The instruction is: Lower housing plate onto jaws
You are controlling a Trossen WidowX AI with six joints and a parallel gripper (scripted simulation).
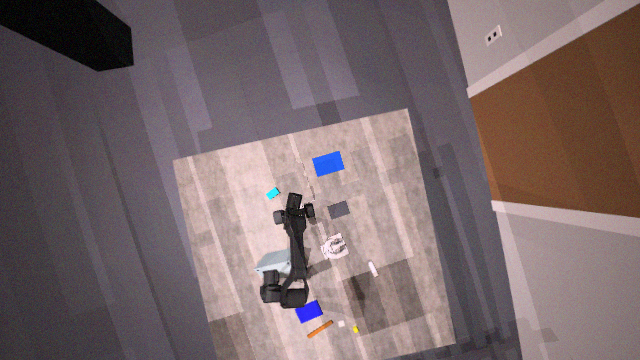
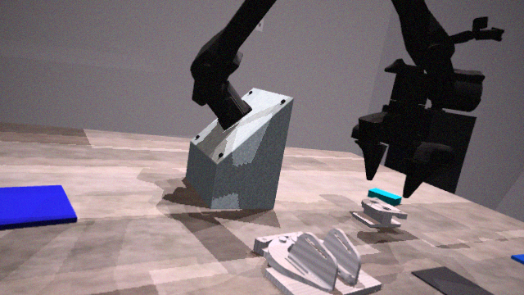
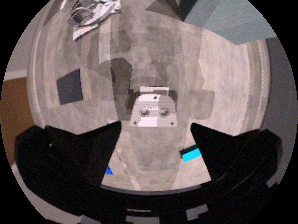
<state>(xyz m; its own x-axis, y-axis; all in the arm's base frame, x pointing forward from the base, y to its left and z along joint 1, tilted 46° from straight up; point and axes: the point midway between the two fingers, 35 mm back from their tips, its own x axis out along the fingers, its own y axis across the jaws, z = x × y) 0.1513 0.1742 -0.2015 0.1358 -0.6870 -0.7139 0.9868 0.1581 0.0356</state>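
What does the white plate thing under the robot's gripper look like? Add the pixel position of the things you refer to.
The white, plastic-looking housing plate (image 2: 381, 211) (image 3: 155, 118) has a wide end, slanted sides and two round recesses side by side, with small dark holes near its edges. It has an upper and a lower layer joined by a block. It sits on the table (image 2: 123, 254), below the open black gripper (image 2: 388, 186) (image 3: 157, 125), whose fingers don't touch it.

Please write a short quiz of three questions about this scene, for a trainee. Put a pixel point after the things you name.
1. True or false: the black two-fingered gripper (image 1: 294, 214) (image 2: 388, 188) (image 3: 157, 125) is holding the white housing plate (image 2: 378, 211) (image 3: 154, 111).
2. Which lies nearer the white plastic assembly with two upright fins (image 1: 334, 246) (image 2: 313, 260) (image 3: 95, 14): A) dark grey flat square (image 1: 338, 209) (image 2: 450, 280) (image 3: 70, 87); B) small cyan block (image 1: 272, 193) (image 2: 385, 196) (image 3: 190, 154)?
3. Fill in: the gripper's fingers stand ____.

Key: 1 false; 2 A; 3 open.
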